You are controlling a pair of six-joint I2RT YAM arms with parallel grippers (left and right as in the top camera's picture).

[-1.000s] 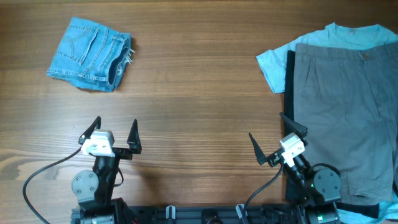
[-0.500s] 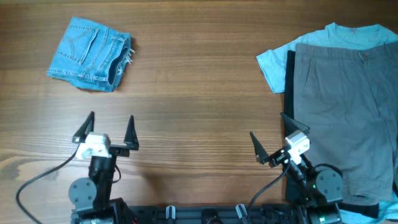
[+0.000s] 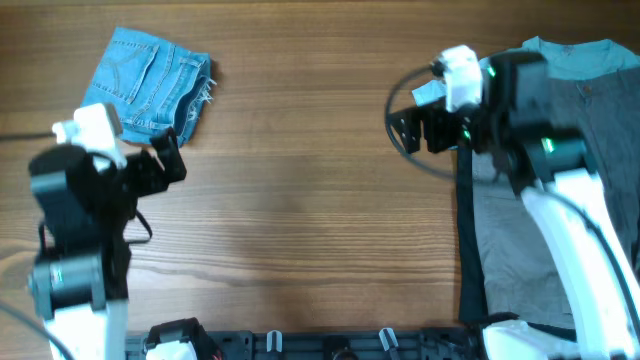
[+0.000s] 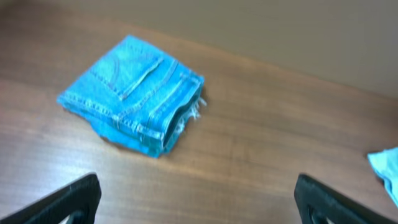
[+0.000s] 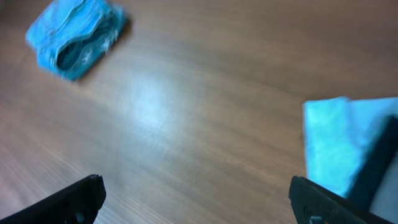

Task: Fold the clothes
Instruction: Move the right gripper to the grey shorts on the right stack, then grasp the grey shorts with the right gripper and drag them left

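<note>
The grey shorts (image 3: 620, 130) lie flat at the right on a light-blue T-shirt (image 3: 585, 55), with a black garment (image 3: 466, 250) along their left edge. My raised right arm hides part of them. Small folded denim shorts (image 3: 150, 85) lie at the far left and also show in the left wrist view (image 4: 134, 93) and the right wrist view (image 5: 78, 34). My left gripper (image 4: 199, 208) is open and empty, above bare wood near the denim shorts. My right gripper (image 5: 199, 199) is open and empty, just left of the T-shirt sleeve (image 5: 336, 143).
The wooden table (image 3: 300, 200) stretches between the two piles. The arm bases and cables sit along the front edge (image 3: 330, 345). The T-shirt's edge shows at the right of the left wrist view (image 4: 385, 165).
Both arms have risen from their rest pose at the front edge and swung out over the table, the left towards the denim shorts, the right towards the T-shirt sleeve. The clothes have not moved.
</note>
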